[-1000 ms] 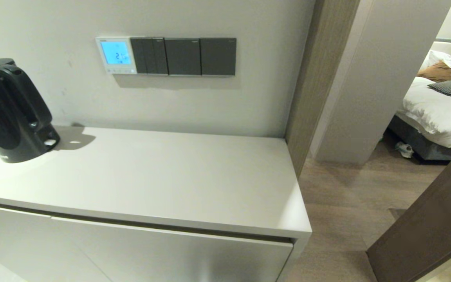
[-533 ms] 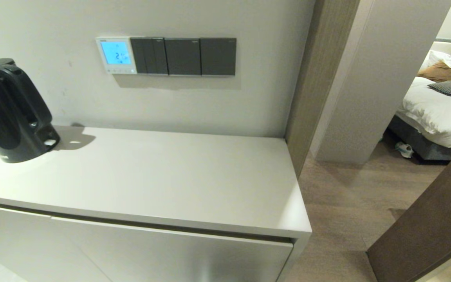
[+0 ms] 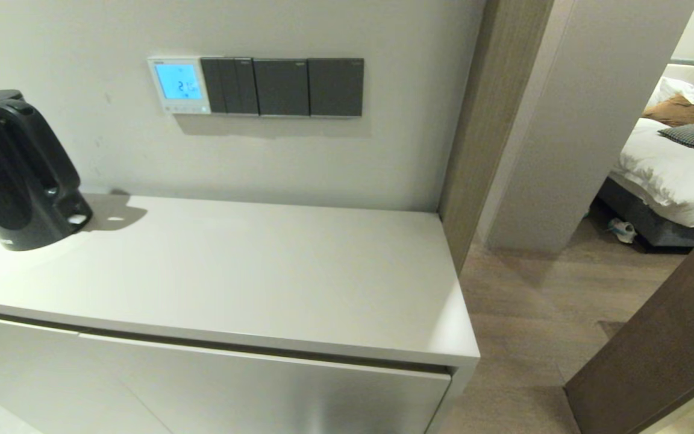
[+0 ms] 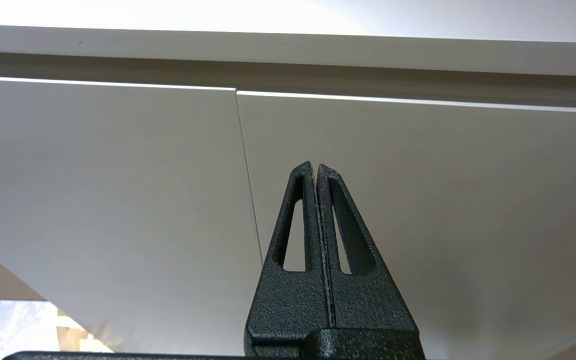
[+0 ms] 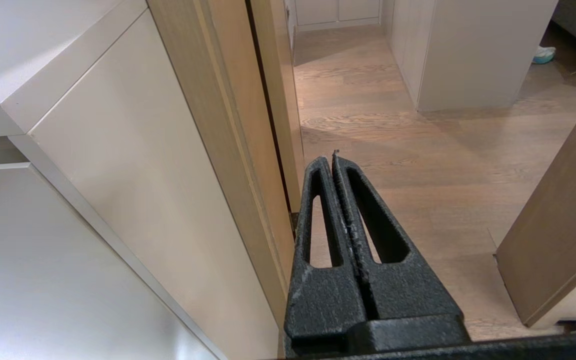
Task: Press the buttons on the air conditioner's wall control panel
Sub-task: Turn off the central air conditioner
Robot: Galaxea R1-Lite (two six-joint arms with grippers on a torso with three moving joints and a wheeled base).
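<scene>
The air conditioner's control panel (image 3: 179,85) is a white square on the wall above the cabinet, with a lit blue screen and a row of small buttons (image 3: 181,109) under it. Neither arm shows in the head view. My left gripper (image 4: 316,167) is shut and empty, low down in front of the cabinet doors (image 4: 118,190). My right gripper (image 5: 329,159) is shut and empty, low beside the cabinet's right end (image 5: 133,165), over the wooden floor.
Three dark grey switch plates (image 3: 282,87) sit right of the panel. A black kettle (image 3: 12,172) stands at the left of the white cabinet top (image 3: 250,271). A wooden door frame (image 3: 479,132) and an open door (image 3: 666,349) are at the right; a bed (image 3: 672,169) lies beyond.
</scene>
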